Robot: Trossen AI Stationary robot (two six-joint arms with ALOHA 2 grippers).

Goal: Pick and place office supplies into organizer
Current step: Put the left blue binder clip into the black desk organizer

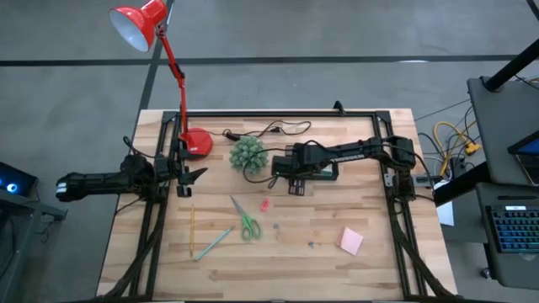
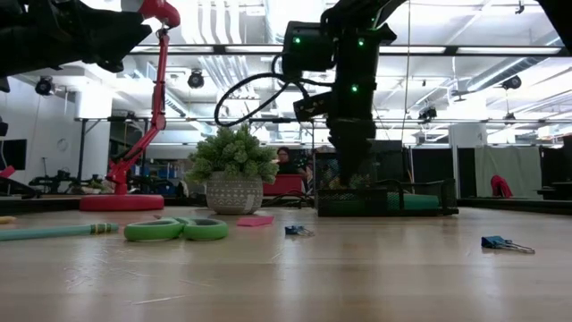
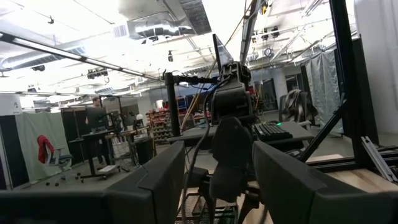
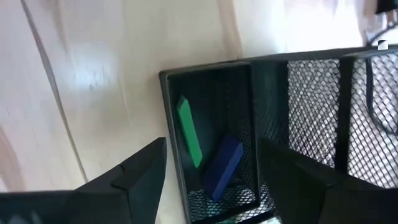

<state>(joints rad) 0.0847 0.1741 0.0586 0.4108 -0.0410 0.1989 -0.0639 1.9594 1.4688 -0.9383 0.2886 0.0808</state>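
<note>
The black mesh organizer [image 1: 318,172] stands on the table beside the round green plant. My right gripper [image 1: 295,178] hovers open over its near-left compartment [image 4: 211,99], fingers pointing down and holding nothing; a green piece [image 4: 189,132] and a blue piece [image 4: 222,167] lie inside. On the wood lie the green-handled scissors [image 1: 247,220], a yellow pencil [image 1: 192,229], a light green pen [image 1: 215,242], a pink sticky pad [image 1: 351,241] and a small red bit [image 1: 264,204]. My left gripper [image 1: 192,175] waits open near the lamp's base, off the table.
The fuzzy plant [image 1: 248,156] stands just left of the organizer. The red lamp's base [image 1: 198,141] and its cable [image 1: 269,130] lie toward the far edge. Small clips [image 2: 298,231] [image 2: 505,243] lie on the near wood. Black frame rails run along the table's sides.
</note>
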